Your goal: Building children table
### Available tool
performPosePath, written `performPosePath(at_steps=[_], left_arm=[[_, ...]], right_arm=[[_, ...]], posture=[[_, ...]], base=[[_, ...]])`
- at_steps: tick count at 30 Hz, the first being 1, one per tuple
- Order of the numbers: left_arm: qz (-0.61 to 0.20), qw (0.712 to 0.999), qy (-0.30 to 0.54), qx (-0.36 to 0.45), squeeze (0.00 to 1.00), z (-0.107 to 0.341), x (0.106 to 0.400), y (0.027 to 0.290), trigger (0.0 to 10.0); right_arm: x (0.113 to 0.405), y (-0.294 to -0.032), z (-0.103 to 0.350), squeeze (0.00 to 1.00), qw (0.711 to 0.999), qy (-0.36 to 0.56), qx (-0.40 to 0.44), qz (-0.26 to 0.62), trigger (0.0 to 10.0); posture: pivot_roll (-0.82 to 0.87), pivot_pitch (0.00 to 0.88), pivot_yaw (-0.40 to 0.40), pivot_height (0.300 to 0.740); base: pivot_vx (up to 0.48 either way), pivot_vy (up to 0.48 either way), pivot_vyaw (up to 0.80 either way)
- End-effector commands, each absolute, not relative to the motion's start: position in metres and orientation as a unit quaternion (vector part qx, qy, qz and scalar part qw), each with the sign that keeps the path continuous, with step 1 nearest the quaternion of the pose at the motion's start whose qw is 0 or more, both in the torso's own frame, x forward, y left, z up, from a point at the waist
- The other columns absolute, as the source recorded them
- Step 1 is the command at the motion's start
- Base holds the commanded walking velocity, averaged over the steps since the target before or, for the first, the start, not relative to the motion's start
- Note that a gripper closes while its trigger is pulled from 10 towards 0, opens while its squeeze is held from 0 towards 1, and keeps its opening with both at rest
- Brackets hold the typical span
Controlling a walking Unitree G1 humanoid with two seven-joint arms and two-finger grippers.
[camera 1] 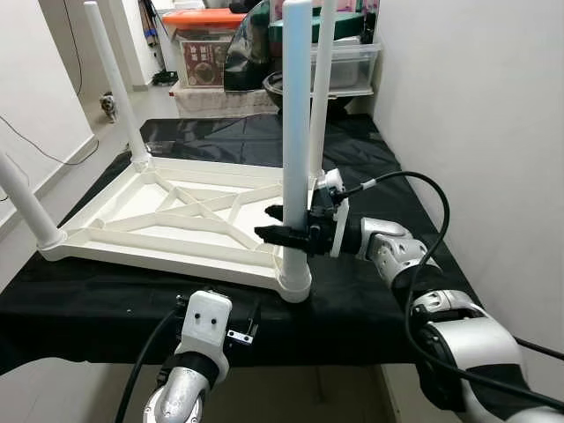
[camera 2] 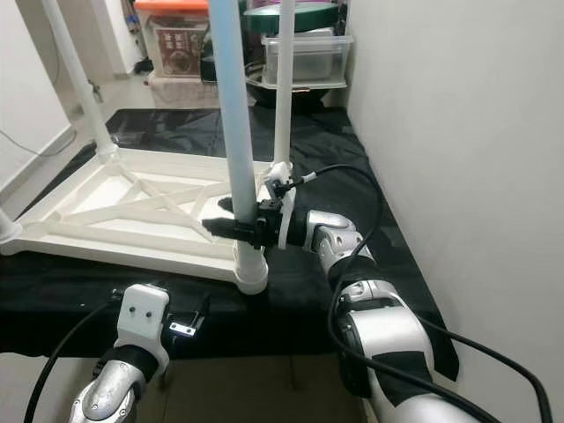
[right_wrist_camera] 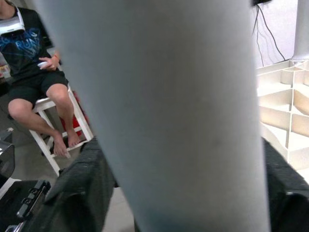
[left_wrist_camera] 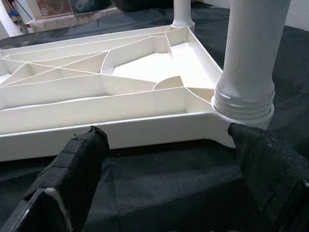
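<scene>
Upturned white tabletop (camera 1: pixel 176 216) on black cloth (camera 1: pixel 370 308), four legs standing; right gripper (camera 1: pixel 286 225) clamps the five-o'clock corner leg (camera 1: pixel 296 132), probably final tightening; left gripper (left_wrist_camera: pixel 169 193) spread wide below

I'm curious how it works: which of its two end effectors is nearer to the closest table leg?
Right. The right end effector is clamped around the closest table leg just above its base. The left end effector sits open at the table's near edge, short of the leg.
</scene>
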State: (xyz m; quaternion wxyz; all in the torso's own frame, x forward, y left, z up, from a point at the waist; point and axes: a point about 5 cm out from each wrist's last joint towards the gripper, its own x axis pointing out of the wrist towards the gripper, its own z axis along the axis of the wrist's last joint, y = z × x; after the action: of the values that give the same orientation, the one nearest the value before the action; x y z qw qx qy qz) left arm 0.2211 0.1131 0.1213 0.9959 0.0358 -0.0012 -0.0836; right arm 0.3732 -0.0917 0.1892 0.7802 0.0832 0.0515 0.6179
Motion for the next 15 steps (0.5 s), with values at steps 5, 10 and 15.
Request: performPosePath(at_steps=[5,10,15], left_arm=[[-0.081,0.996,0.006,0.039,0.00,0.117,0.219,0.113,10.0],[-0.083,0.996,0.006,0.039,0.00,0.116,0.221,0.113,10.0],[-0.085,0.996,0.006,0.039,0.00,0.116,0.221,0.112,10.0]], right_arm=[[0.380,-0.077,0.197,0.00,0.815,0.014,0.077,0.574,0.0],[0.392,-0.083,0.191,0.00,0.902,0.004,0.053,0.429,0.0],[0.410,-0.130,0.184,0.00,0.993,0.024,0.053,0.104,0.0]], posture=[[0.00,0.000,-0.014,0.734],[-0.01,0.000,-0.007,0.734],[-0.02,0.000,0.004,0.734]], base=[[0.000,0.000,0.00],[0.000,0.000,0.00],[0.000,0.000,0.00]])
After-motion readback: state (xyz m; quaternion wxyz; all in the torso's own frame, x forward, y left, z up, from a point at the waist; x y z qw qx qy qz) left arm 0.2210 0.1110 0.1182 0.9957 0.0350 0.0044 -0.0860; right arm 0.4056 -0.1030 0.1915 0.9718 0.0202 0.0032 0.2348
